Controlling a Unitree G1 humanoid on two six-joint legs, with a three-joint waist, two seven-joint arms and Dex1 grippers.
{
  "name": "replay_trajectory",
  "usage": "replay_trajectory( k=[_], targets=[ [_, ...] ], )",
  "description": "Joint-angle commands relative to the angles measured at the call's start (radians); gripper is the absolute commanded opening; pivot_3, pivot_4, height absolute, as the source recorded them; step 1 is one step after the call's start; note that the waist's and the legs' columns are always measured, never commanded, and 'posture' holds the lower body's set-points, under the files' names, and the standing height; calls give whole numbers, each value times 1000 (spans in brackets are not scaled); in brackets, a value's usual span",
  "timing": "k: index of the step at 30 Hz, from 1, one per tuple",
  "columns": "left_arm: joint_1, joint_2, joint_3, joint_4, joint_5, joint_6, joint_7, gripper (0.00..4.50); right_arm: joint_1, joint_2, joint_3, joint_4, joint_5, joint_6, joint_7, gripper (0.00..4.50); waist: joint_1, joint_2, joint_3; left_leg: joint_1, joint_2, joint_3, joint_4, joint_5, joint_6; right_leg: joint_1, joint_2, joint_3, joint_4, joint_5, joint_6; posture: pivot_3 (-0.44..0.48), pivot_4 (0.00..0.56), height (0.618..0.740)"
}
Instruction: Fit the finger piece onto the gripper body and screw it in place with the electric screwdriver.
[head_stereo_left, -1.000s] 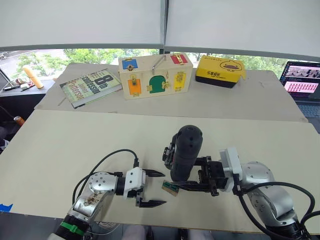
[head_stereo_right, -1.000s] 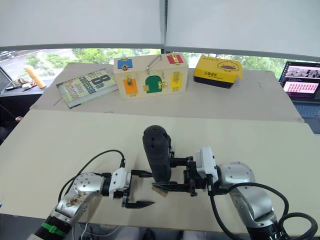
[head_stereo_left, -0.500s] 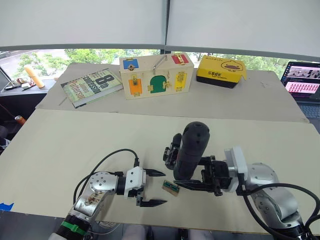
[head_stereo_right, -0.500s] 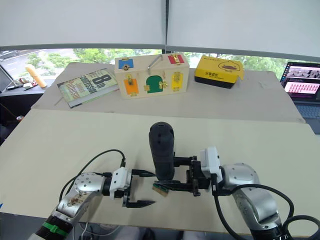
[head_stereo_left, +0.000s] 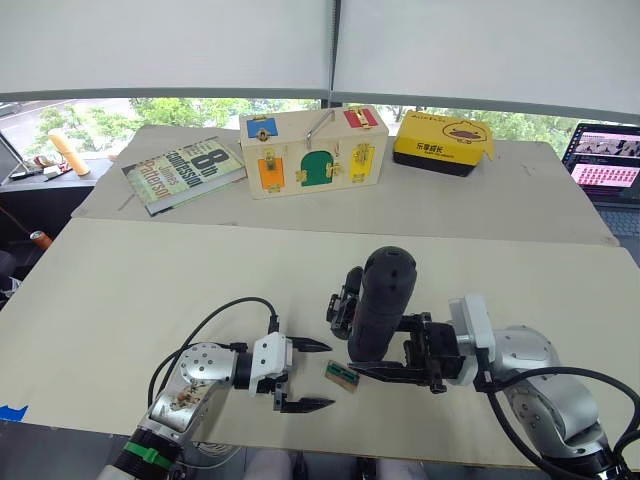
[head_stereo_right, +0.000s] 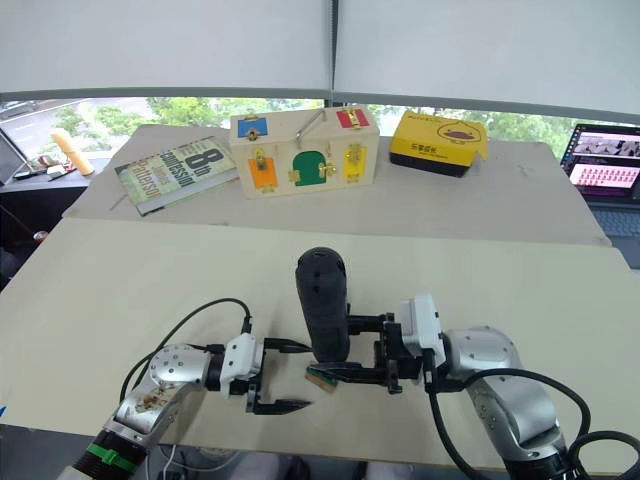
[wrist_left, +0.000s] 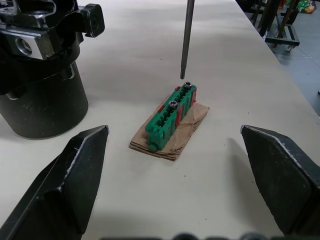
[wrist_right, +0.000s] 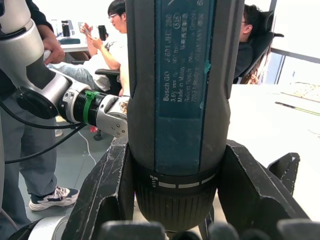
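My right gripper (head_stereo_left: 385, 347) is shut on the electric screwdriver (head_stereo_left: 383, 303), a thick dark cylinder held nearly upright near the table's front. Its thin metal bit (wrist_left: 186, 40) points down, with the tip just above a screw on a small green-topped block (head_stereo_left: 341, 375). That block (wrist_left: 172, 117) lies on a scrap of brown card. The gripper body (wrist_left: 40, 75), a chunky black block on a round base, stands just behind the screwdriver (head_stereo_left: 343, 303). My left gripper (head_stereo_left: 326, 376) is open, its fingers on either side of the green block without touching it. The finger piece is out of view.
At the table's far side lie a book (head_stereo_left: 182, 172), a wooden latch box (head_stereo_left: 310, 152) and a yellow-black case (head_stereo_left: 442, 143). A laptop (head_stereo_left: 603, 160) sits far right. Several people (wrist_right: 112, 40) show beyond the table in the right wrist view.
My right gripper has stayed in place with the screwdriver, whose top now leans a little rightward. The left gripper and green block have stayed put.
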Motion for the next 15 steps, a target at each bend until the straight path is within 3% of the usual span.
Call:
replay_trajectory(
  k=[1, 15],
  targets=[
    [13, -7, -29, 33, 33, 11, 19, 4500, -3, -2, -10, -28, 17, -33, 5, 1895, 0, 0, 0, 0, 0, 0, 0, 0, 0, 0, 0, 0, 0, 0, 0, 0, 150, 740],
    [16, -4, -30, 31, 34, 14, 22, 4500, -9, 2, 9, -24, 0, -40, 9, 1895, 0, 0, 0, 0, 0, 0, 0, 0, 0, 0, -1, 0, 0, 0, 0, 0, 150, 740]
  ],
)
